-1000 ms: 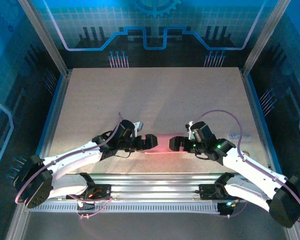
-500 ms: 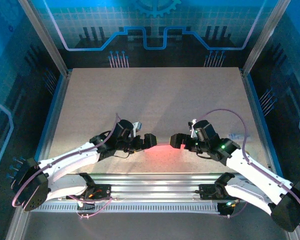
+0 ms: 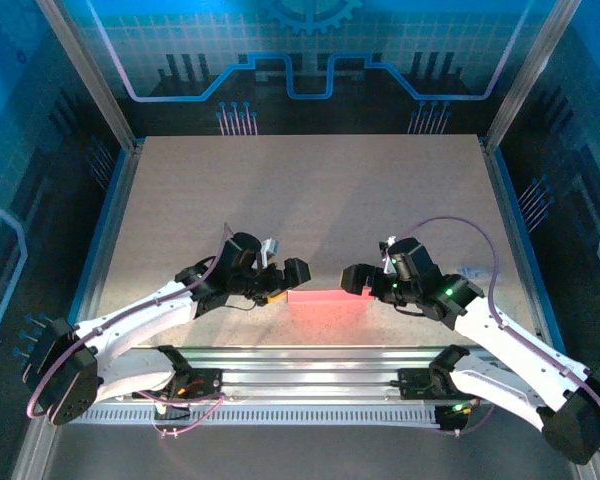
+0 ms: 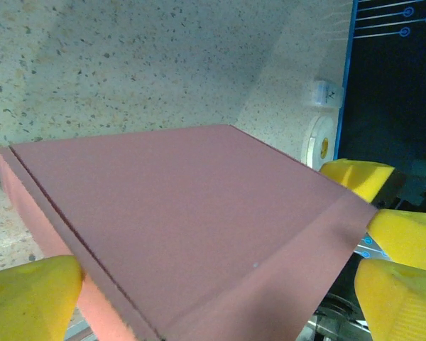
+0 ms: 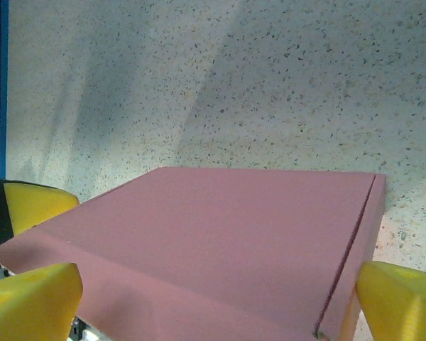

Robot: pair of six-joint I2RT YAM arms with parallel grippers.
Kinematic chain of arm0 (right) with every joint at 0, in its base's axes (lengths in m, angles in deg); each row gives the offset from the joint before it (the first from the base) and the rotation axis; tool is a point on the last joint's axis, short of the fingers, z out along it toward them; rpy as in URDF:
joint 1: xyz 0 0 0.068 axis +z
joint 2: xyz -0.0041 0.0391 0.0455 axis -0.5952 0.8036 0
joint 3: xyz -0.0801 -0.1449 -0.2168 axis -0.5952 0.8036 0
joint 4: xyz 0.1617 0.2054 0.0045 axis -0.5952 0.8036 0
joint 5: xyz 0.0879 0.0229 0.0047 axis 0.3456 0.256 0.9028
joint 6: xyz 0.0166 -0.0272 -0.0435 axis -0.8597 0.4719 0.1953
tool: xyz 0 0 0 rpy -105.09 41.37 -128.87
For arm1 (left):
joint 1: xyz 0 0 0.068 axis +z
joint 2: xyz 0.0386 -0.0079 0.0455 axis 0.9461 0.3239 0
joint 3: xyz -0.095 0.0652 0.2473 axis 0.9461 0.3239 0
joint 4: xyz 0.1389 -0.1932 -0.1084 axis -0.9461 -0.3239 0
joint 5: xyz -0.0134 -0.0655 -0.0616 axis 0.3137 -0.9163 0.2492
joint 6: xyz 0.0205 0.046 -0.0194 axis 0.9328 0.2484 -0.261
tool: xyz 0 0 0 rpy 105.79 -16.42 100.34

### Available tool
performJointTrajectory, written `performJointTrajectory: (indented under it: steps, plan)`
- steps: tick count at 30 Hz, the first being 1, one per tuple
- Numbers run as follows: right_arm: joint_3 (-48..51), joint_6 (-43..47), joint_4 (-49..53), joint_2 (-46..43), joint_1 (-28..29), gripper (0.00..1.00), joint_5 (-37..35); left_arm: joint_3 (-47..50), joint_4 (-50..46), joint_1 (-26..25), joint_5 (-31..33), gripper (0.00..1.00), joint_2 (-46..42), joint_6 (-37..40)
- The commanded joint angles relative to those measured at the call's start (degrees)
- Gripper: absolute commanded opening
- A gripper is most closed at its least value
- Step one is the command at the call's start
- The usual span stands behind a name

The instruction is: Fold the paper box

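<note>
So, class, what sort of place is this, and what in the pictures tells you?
Most likely a robotics lab work cell: a speckled table fenced by aluminium posts, blue circuit-patterned wall panels, and two robot arms bolted at its near edge flanking a pink paper box.

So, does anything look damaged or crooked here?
Nothing stands out. The slim pink card box stands on its narrow edge on the speckled table, closed, with no visible tear or dent, between the open left gripper and open right gripper.
</note>
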Motion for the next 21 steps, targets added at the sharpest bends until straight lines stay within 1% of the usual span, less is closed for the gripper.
performJointTrajectory:
  steps: [1,9,21]
  plan:
    - [-1.5,-1.1,1.4,0.4,-0.3,1.00,0.7,-1.9,-1.1,0.8,-2.4,0.99,0.6,-0.3]
    - [-1.5,-1.4,0.6,0.7,-0.3,1.00,0.8,-2.7,0.6,1.5,-3.8,0.99,2.5,-0.6]
    - [-2.8,-1.9,-2.3,4.3,-0.5,1.00,0.7,-5.0,2.0,3.5,-6.3,0.99,6.7,-1.0]
